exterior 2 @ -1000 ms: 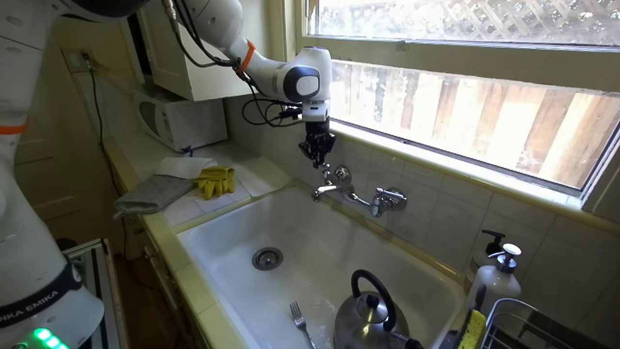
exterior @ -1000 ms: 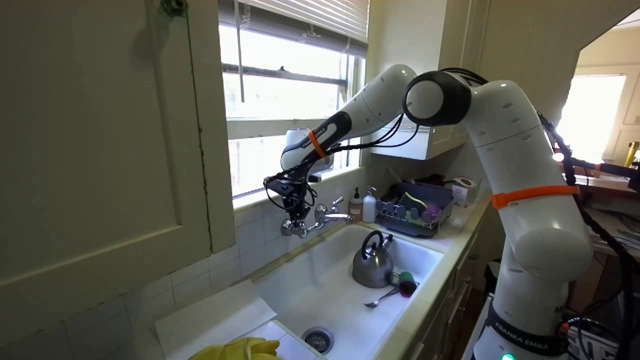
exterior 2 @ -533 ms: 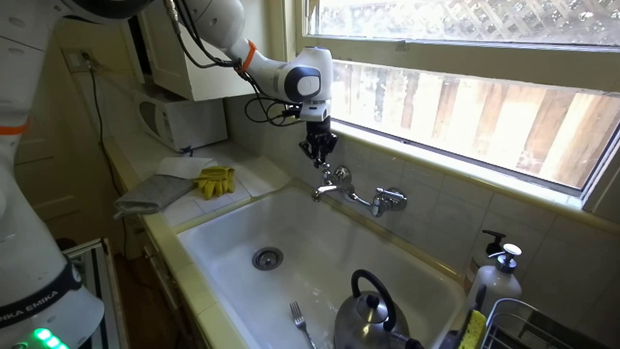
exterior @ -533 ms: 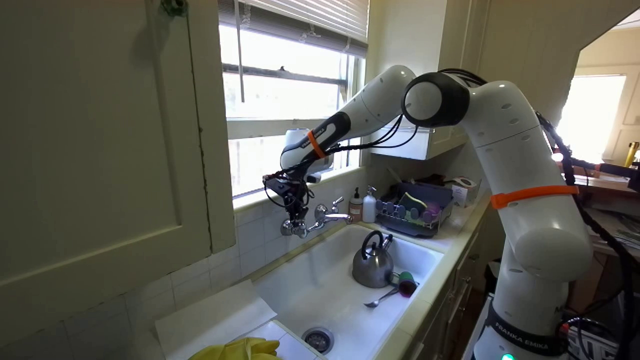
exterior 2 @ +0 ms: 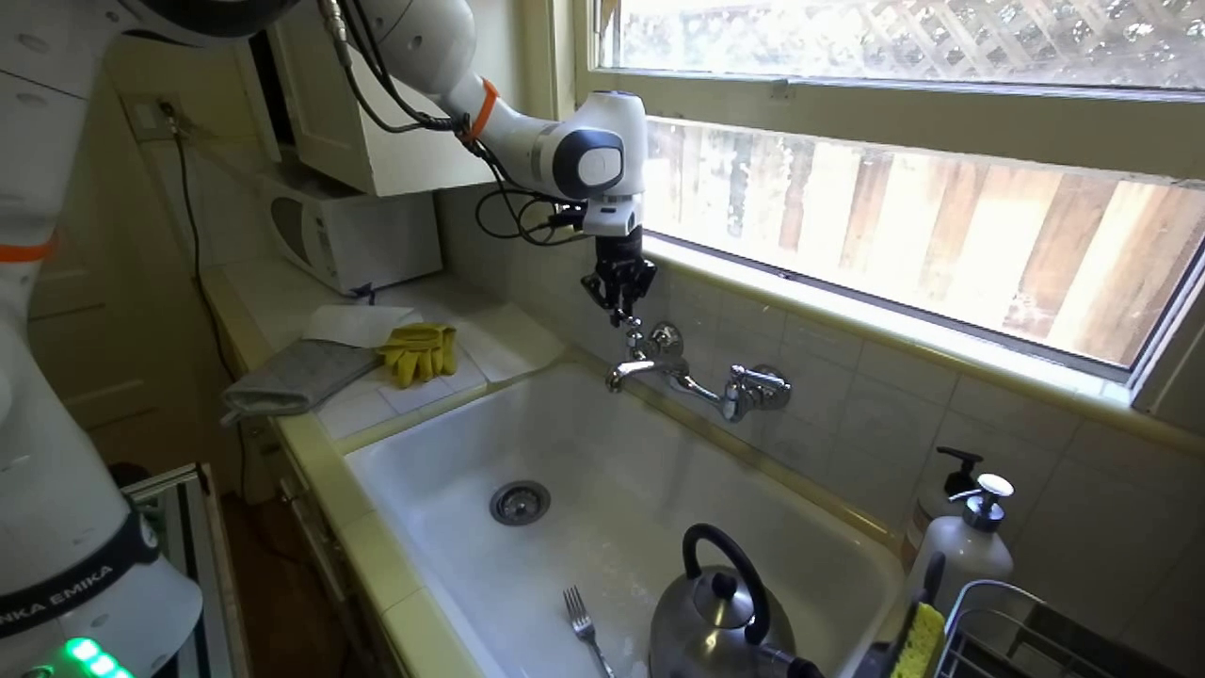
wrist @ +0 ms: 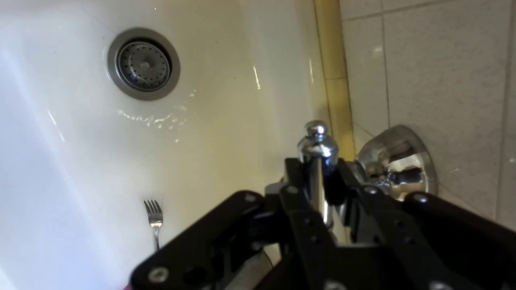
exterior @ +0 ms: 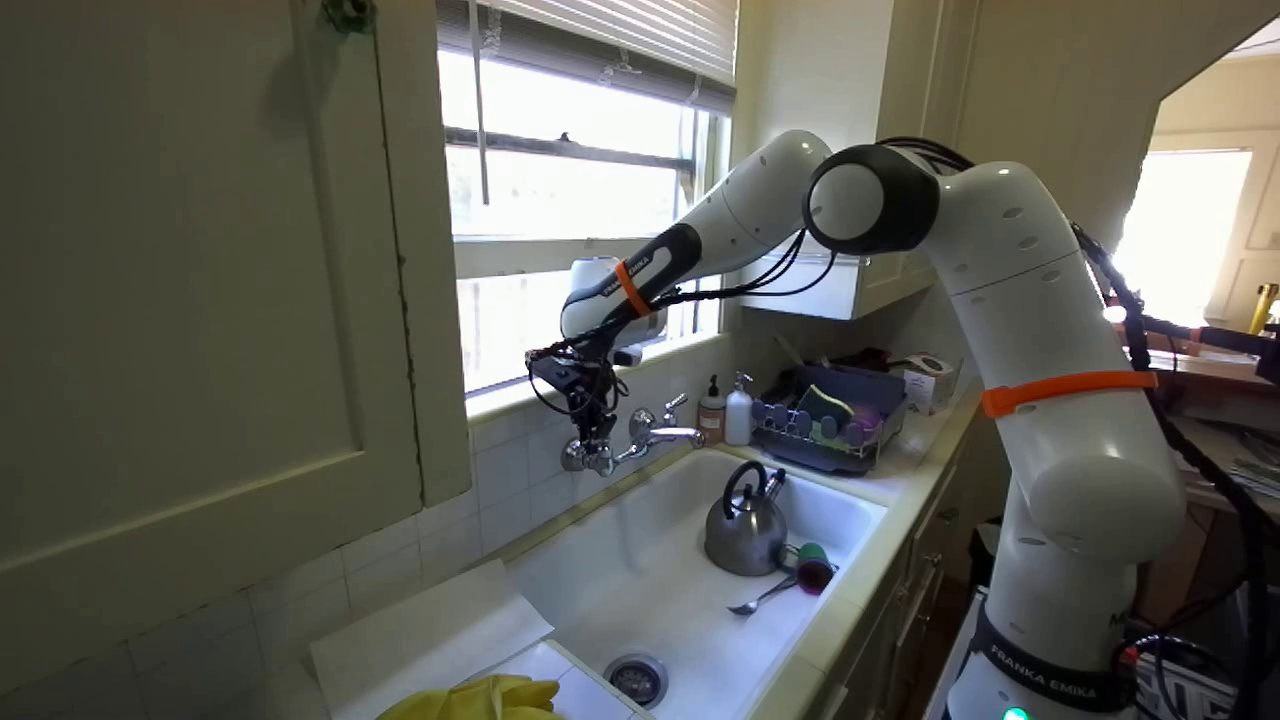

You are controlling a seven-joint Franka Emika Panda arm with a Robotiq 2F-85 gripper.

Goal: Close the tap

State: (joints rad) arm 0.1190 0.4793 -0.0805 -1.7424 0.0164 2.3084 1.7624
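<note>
The chrome tap [exterior 2: 744, 391] is fixed to the tiled wall above the sink and also shows in an exterior view [exterior: 645, 440]. Its short spout [exterior 2: 638, 369] hangs over the basin. My gripper [exterior 2: 618, 318] points down over the handle at one end of the tap, and in an exterior view [exterior: 595, 440] it hides part of that end. In the wrist view the gripper [wrist: 315, 177] has the upright chrome handle [wrist: 317, 149] between its black fingers, which appear to press on both sides. The handle's round tip stands out past the fingertips. The round wall mount [wrist: 397, 169] is beside it.
The white sink holds a metal kettle [exterior: 745, 535], a mug [exterior: 815, 570] and a fork [exterior 2: 580, 617]. The drain [wrist: 144, 64] shows near one end. Soap bottles [exterior: 738, 415] and a dish rack [exterior: 830, 435] stand beyond the tap. Yellow gloves [exterior 2: 419, 353] lie on the counter.
Since one second ago my gripper has shifted very slightly at the handle. Since half a second ago nothing visibly moves.
</note>
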